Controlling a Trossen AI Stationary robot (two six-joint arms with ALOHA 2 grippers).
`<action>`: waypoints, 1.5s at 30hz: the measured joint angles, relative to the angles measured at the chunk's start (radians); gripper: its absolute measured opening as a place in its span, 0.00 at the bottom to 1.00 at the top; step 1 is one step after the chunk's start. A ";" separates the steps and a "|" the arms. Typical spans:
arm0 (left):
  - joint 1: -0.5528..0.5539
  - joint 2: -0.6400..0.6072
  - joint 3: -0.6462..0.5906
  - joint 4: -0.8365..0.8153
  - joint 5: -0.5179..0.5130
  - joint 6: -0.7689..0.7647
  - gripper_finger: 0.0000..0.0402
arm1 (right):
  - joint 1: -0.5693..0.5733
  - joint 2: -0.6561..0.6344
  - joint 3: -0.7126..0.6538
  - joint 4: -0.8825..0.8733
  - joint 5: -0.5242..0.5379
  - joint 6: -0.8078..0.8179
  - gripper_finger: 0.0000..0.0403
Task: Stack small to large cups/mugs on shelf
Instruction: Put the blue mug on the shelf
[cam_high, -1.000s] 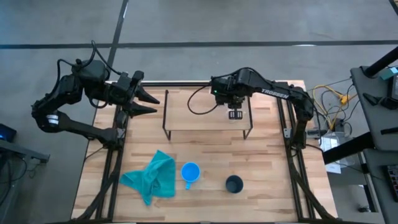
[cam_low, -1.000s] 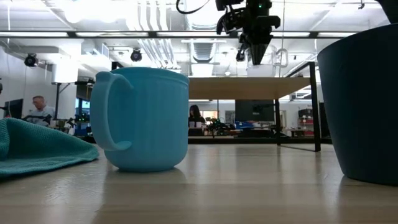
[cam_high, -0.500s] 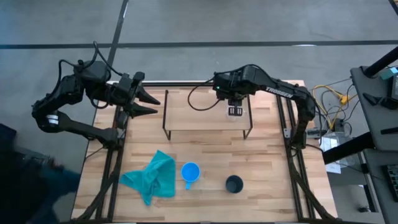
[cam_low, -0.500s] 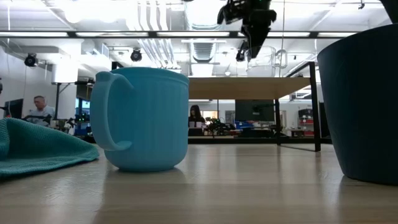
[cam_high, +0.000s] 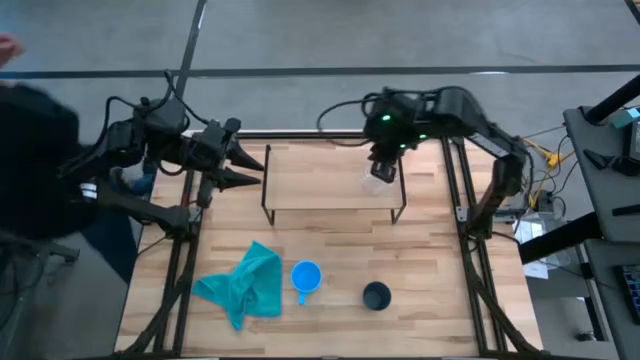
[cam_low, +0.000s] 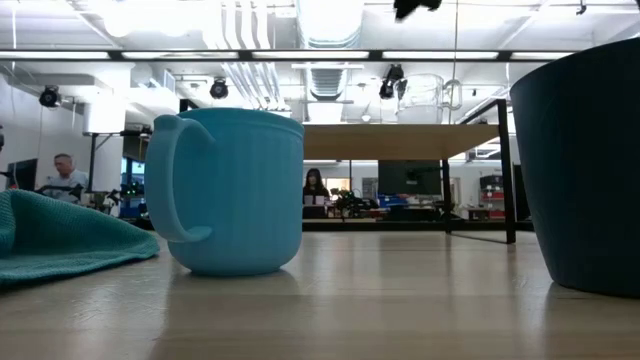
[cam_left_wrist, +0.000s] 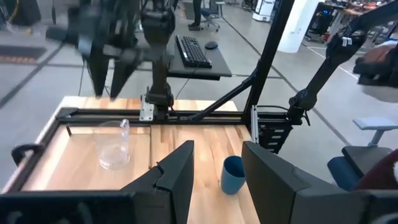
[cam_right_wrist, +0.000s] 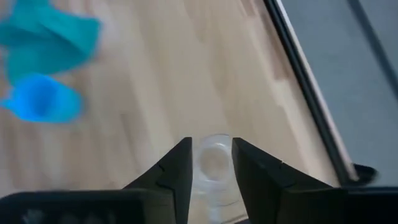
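Observation:
The clear glass cup (cam_low: 424, 98) stands upright on the right end of the shelf's wood plank (cam_low: 400, 140), also seen in the left wrist view (cam_left_wrist: 114, 147). My right gripper (cam_low: 415, 8) hangs open above it, touching nothing; its wrist view looks down at the glass (cam_right_wrist: 214, 163) between its fingers. The blue mug (cam_high: 306, 277) and the dark teal cup (cam_high: 376, 295) stand on the table near its near edge. My left gripper (cam_high: 250, 165) waits open beside the shelf's left end (cam_high: 267, 185).
A teal cloth (cam_high: 245, 283) lies crumpled left of the blue mug. A person in dark clothes (cam_high: 35, 150) stands at the table's left side, close to my left arm. Bare table shows between the shelf and the cups.
My right gripper has risen straight up from the glass cup, nearly out of the low view's top, and drifted slightly toward the far edge. The glass has stayed on the shelf. A person has come in at the table's left side.

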 joint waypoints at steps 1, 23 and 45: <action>0.000 0.007 0.000 0.000 0.000 -0.018 0.31 | 0.006 -0.015 0.012 0.000 -0.016 0.019 0.26; -0.051 0.270 -0.040 -0.214 0.124 -0.090 0.31 | 0.195 -0.159 -0.003 0.057 -0.048 0.132 0.19; -0.204 0.523 -0.202 -0.055 0.107 -0.176 0.31 | 0.325 -0.180 -0.013 0.218 -0.045 0.142 0.17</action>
